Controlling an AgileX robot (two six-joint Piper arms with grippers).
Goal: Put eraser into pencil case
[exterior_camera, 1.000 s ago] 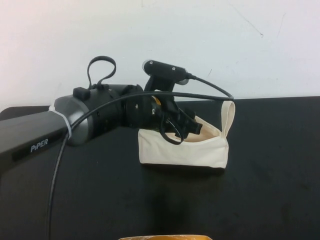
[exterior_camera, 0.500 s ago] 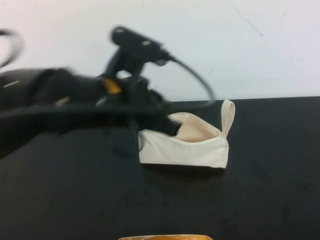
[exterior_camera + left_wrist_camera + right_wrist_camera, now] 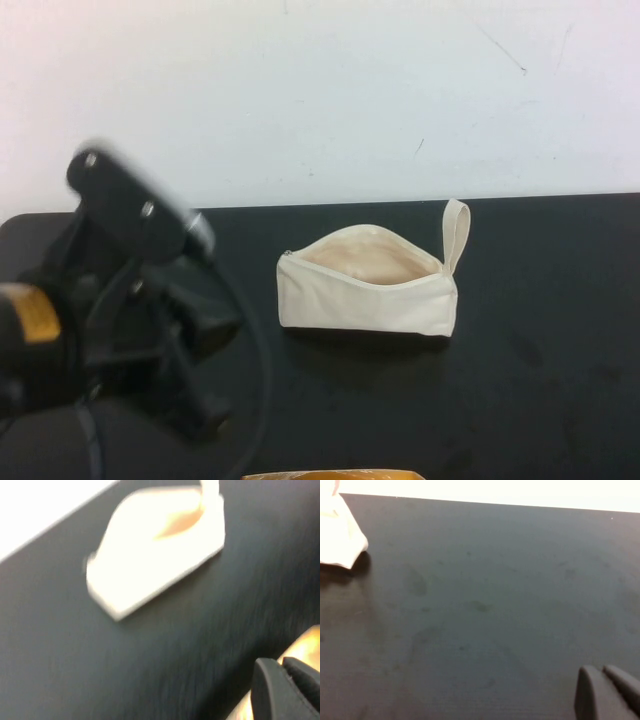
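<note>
Pencil case [image 3: 367,281] stands unzipped at mid-surface, mouth up, beige lining showing, loop strap [image 3: 455,232] at its right end. Eraser not visible. Left pincer [image 3: 195,365] hangs at near left, well apart (jaw state: closed). Right pincer [image 3: 610,692] low over bare black surface [image 3: 540,330], fingers together.

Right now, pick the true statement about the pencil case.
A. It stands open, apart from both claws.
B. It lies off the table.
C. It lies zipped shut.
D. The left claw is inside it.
A: the pencil case gapes open, beige lining showing, on the black table; the left claw is apart at the near left, and the right claw hangs over bare table.
</note>
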